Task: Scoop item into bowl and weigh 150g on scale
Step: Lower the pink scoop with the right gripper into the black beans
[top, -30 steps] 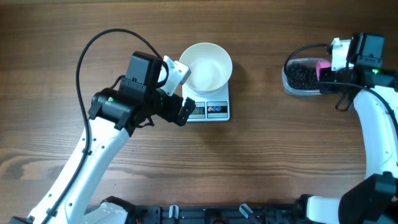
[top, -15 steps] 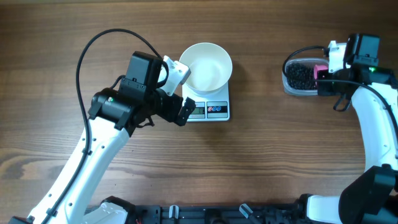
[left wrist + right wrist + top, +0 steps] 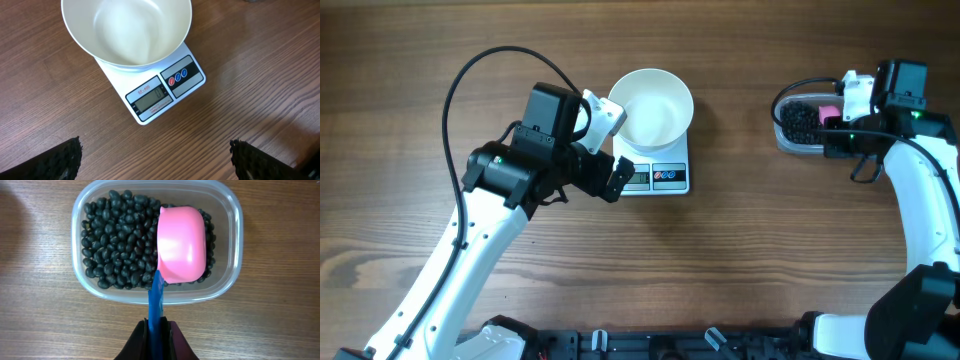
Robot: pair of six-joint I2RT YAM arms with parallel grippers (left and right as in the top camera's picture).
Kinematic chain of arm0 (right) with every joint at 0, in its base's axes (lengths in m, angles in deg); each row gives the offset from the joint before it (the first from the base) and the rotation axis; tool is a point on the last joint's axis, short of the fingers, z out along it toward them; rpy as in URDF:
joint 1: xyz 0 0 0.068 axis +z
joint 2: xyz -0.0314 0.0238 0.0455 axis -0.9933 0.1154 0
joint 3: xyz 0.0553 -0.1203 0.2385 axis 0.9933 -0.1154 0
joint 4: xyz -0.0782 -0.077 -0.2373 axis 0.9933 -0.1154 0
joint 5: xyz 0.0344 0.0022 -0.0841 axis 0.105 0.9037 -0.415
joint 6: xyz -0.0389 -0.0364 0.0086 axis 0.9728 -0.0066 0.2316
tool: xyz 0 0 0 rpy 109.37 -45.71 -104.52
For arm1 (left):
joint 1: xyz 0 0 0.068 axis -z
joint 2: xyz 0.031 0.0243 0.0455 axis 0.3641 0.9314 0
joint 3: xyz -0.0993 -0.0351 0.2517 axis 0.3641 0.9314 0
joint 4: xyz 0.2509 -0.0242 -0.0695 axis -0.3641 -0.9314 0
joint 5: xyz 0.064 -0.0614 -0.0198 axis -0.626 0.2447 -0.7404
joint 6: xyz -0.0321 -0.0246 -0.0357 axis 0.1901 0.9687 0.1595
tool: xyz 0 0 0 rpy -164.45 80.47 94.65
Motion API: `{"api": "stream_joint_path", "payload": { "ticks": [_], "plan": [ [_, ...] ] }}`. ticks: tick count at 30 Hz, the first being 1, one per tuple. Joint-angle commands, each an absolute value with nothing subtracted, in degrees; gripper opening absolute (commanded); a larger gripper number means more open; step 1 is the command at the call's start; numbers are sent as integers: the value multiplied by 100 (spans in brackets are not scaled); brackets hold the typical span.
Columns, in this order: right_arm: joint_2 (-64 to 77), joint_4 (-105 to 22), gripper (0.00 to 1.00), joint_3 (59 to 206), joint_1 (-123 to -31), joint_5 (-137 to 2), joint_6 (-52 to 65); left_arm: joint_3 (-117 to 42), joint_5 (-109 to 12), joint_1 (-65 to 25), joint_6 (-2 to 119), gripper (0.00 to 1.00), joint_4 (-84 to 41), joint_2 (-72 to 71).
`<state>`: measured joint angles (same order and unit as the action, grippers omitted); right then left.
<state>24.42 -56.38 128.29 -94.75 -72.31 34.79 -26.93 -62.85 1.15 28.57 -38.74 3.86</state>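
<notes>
The white bowl (image 3: 653,105) (image 3: 126,30) stands empty on the white scale (image 3: 665,177) (image 3: 165,87). My left gripper (image 3: 613,148) (image 3: 155,142) hangs open just left of the scale, with only bare wood between its fingers. The item, black beans (image 3: 800,122) (image 3: 120,240), fills a clear tub (image 3: 782,140) (image 3: 230,210) at the far right. My right gripper (image 3: 838,140) (image 3: 157,330) is shut on the blue handle (image 3: 156,300) of a pink scoop (image 3: 830,112) (image 3: 181,245). The scoop's head rests over the beans at the tub's right side, and no beans show on it.
Black cables (image 3: 810,85) loop over the table behind the left arm (image 3: 490,80) and from the right wrist. Bare wooden tabletop (image 3: 740,240) lies between the scale and the tub.
My right gripper has shifted a little to the left with the scoop, further over the tub. The left arm, bowl and scale have not moved.
</notes>
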Motion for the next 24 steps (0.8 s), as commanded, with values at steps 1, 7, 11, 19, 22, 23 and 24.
{"api": "stream_joint_path", "payload": {
  "ticks": [1,7,11,19,22,23,24],
  "plan": [
    [2518,-5778,4,12707,-9490,-6781,3348,-2784,-6193,141,2765,100,-3861,364],
    [2518,-5658,4,12707,-9928,-6162,3261,-2784,-6193,141,2765,100,-3861,364],
    [2518,-5666,4,12707,-10262,-5749,3269,-2784,-6193,141,2765,100,-3861,364],
    [2518,-5968,4,12707,-10321,-5463,3508,-2784,-6193,141,2765,100,-3861,364],
    [2518,-5983,4,12707,-10321,-5413,3499,-2784,-6193,141,2765,100,-3861,364],
    [2518,-5996,4,12707,-10321,-5410,3497,-2784,-6195,141,2765,100,-3861,364],
    [2518,-6007,4,12707,-10321,-5410,3455,-2784,-6193,141,2765,100,-3861,366]
  ]
}}
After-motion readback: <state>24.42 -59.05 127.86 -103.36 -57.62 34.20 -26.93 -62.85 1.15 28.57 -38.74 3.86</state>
